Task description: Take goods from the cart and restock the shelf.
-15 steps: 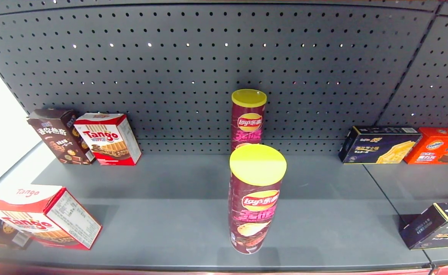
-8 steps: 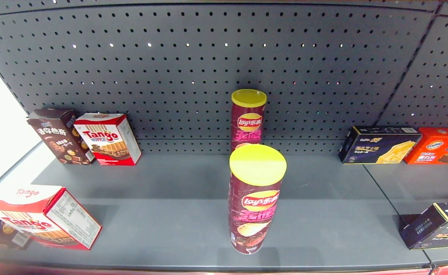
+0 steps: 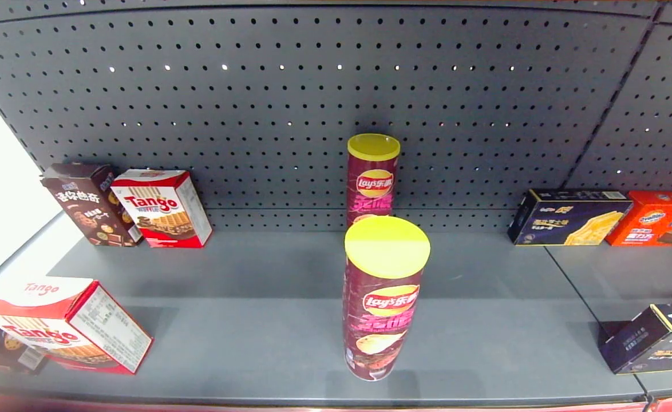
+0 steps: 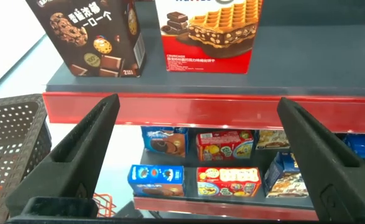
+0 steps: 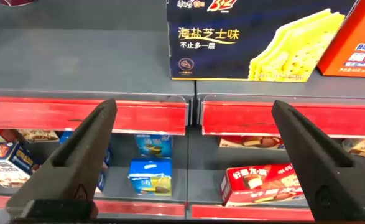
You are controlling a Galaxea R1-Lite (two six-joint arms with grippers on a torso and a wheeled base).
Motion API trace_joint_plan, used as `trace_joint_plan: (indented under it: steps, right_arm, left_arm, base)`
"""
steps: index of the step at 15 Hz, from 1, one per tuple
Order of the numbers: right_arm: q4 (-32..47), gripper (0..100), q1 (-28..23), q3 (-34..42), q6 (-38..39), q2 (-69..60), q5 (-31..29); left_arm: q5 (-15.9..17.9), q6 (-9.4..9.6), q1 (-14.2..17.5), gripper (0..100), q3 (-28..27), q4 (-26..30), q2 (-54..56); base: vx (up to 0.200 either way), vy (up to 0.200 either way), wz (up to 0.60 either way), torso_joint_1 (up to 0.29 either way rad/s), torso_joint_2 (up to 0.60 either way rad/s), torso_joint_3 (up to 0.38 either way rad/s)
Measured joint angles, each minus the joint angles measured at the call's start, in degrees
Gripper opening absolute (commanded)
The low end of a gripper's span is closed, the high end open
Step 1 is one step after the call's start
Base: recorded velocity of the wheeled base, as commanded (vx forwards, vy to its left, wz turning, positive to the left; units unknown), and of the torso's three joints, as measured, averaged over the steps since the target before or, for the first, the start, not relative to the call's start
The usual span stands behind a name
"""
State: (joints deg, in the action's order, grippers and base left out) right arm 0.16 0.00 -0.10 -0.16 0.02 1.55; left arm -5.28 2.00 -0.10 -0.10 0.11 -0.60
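Left tool point(image 4: 198, 102) is spread wide with nothing between its fingers, and the right tool point(image 5: 194, 106) is the same: wide open and empty. Both face the red front rail point(image 5: 145, 115) of the grey metal shelf point(image 3: 256, 320), so neither is carrying stock right now.

Next to the left tool there's a dark perforated plastic basket point(image 4: 8, 137), which I'd guess is the cart. I can't see what's in it.

In the head view, two tall maroon chip cans with yellow lids stand upright near the middle of the frame. The front can point(image 3: 384, 297) is close to the shelf edge, and the back can point(image 3: 372, 177) is right behind it against the pegboard.

At the left are a brown cookie box point(image 3: 90, 203) and a red-and-white wafer box point(image 3: 161, 209), and a dark blue wafer box point(image 3: 570, 217) sits upper right.

My read is that the job is partly done. Some goods are on the shelf, but there are big bare stretches either side of the cans. With both tools empty, the next thing is probably another trip to the cart.
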Motion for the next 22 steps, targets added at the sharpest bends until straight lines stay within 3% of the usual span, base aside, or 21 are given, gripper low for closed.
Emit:
trace_joint_plan:
  steps: [3,10,12,22]
  right_arm:
    - [0.02,100,0.05,0.0,0.02,-0.1,-0.02]
    - [0.02,100,0.07,0.0,-0.06,-0.12,0.11]
    - [0.02,100,0.05,0.0,-0.02,-0.12,0.11]
    - [0.02,100,0.07,0.0,-0.05,-0.12,0.09]
  left_arm:
    - [2.05,-0.45,0.0,100,-0.01,-0.01,0.0]
    - [2.05,-1.05,0.07,100,-0.11,0.02,0.02]
    - [2.05,-2.07,-0.04,100,-0.11,0.02,0.05]
    - [1.89,-2.33,-0.04,100,-0.06,-0.11,0.07]
  base:
    - [0.0,0.0,0.0,0.0,0.0,0.0]
    - [0.0,0.0,0.0,0.0,0.0,0.0]
    - [0.0,0.0,0.0,0.0,0.0,0.0]
    - [0.0,0.0,0.0,0.0,0.0,0.0]
